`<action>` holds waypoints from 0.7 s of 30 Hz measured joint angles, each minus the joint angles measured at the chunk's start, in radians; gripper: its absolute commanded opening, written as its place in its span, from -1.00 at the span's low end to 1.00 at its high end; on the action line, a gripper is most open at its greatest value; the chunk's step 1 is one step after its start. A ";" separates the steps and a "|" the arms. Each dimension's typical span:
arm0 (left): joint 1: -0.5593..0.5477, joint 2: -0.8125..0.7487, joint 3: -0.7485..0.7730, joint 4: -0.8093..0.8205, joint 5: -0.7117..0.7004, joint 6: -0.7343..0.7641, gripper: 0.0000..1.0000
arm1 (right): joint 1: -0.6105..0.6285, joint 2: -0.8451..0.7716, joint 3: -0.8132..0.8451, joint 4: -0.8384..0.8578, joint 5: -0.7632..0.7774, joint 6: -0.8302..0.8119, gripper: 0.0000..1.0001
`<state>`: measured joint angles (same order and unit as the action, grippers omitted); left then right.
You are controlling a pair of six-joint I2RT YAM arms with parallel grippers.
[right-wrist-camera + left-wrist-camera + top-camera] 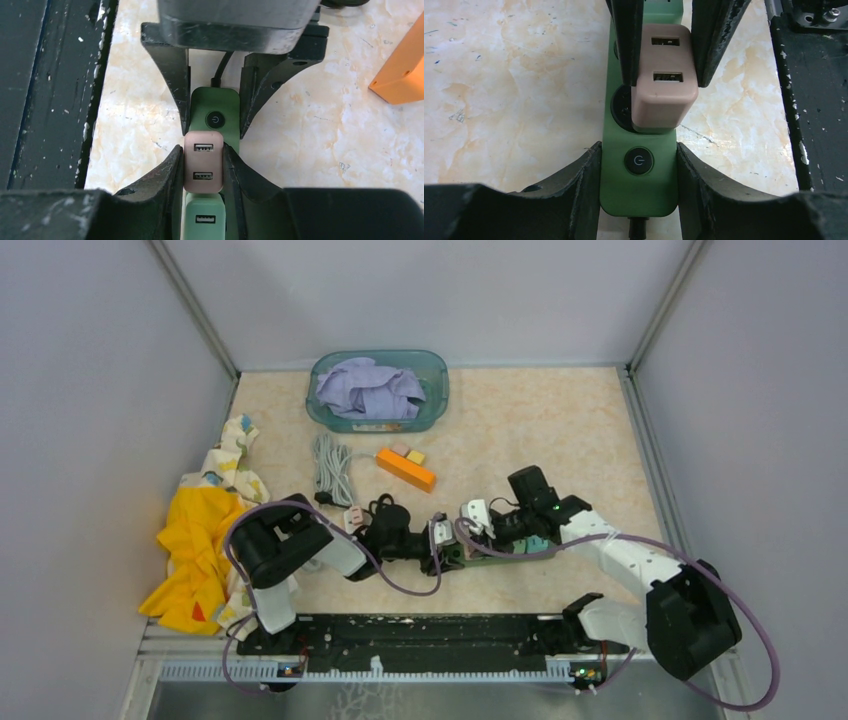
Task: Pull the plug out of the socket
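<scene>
The pink plug (202,165), with 2 USB ports on top, sat on the green power strip (639,200) just beyond the round power button (639,161), near the front middle of the worktop (499,100). Pins hidden, so can't tell if it had lifted at all; it looked slightly skewed on the strip. The right gripper (202,150) was closed on the plug, 1 finger pressed on each long side. The left gripper (638,150) was clamped on the strip's button end, fingers touching both edges, holding it down.

Risks, as a judgement:
- The grip sat on smooth plug sides, so a hard pull could slip the fingers off.
- A pull at an angle could jam the pins or drag the strip out of the left clamp, which held only 1 end.
- The 2 grippers were nose to nose, nearly touching, so any sideways jerk could knock them together.

Room: straight up was free. The black rail (50,100) ran close along the near side of the strip. The orange block (400,75) lay on the far side, well apart. The strip's black cord (222,65) ran off under the left gripper. Side walls were far off.
</scene>
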<state>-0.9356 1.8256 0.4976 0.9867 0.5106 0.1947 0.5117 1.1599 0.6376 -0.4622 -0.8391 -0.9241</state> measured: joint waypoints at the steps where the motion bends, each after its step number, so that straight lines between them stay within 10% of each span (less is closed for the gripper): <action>1: -0.001 0.000 0.000 0.000 0.002 0.000 -0.99 | 0.000 -0.002 0.000 -0.018 -0.006 -0.034 -1.00; 21: 0.000 0.000 -0.014 -0.006 0.004 0.000 -0.99 | -0.069 -0.076 0.034 -0.009 -0.137 0.032 -1.00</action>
<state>-0.9360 1.8256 0.4839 0.9810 0.5148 0.1944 0.4427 1.0843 0.6716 -0.4713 -0.9756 -0.8921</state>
